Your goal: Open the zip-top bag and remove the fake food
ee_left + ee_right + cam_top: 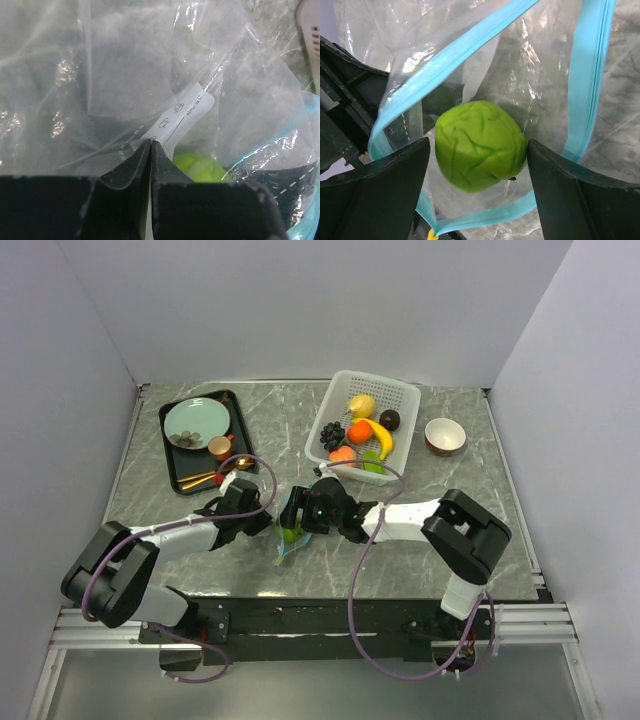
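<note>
Zip-top bag in tight left jaws; low right jaws wide astride lime.

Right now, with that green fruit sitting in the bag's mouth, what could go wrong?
The open right claw straddles the lime inside the bag; closing, it may pinch film too and drag the bag along. The lime is round, so it could squirt away deeper. The left claw grips only thin film, which might slip.
</note>
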Tool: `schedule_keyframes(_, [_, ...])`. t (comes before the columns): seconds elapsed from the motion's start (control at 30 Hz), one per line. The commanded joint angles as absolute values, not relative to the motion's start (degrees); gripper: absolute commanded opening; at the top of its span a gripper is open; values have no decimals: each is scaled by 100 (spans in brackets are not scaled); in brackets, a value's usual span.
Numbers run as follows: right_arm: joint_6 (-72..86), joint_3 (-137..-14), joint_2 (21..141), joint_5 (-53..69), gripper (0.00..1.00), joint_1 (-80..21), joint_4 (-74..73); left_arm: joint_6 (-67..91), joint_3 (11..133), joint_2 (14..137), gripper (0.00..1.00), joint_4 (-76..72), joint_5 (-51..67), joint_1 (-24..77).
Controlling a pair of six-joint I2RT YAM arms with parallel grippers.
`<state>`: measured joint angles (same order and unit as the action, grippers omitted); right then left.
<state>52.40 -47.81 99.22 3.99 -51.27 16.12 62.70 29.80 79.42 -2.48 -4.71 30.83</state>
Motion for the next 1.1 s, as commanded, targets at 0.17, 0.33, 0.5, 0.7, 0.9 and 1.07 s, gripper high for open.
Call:
schedule_keyframes(0.17, [4922,-5186,10072,123,74,-5247,1222,6328,3146,8051,9,-413,-430,3173])
schedule_keyframes(0.33, [4913,-5080,9818,9,51,-5230,1160,6328,3182,8033,10,-282,-518,3173])
schedule_keyframes(0.5, [4904,-4931,9545,-149,49,-5212,1090,6311,3217,8051,9,-167,-615,3164])
schedule_keyframes(0.7, [4896,-4729,9176,-185,49,-5150,1046,6337,3199,7989,9,-53,-729,3173])
schedule_keyframes(0.9, [4808,-4404,8702,-342,49,-5045,923,6319,3199,7937,9,-26,-756,3173])
schedule_keyframes(1.07, [4711,-4123,7999,-273,49,-4852,660,6258,3252,7858,9,-9,-791,3173])
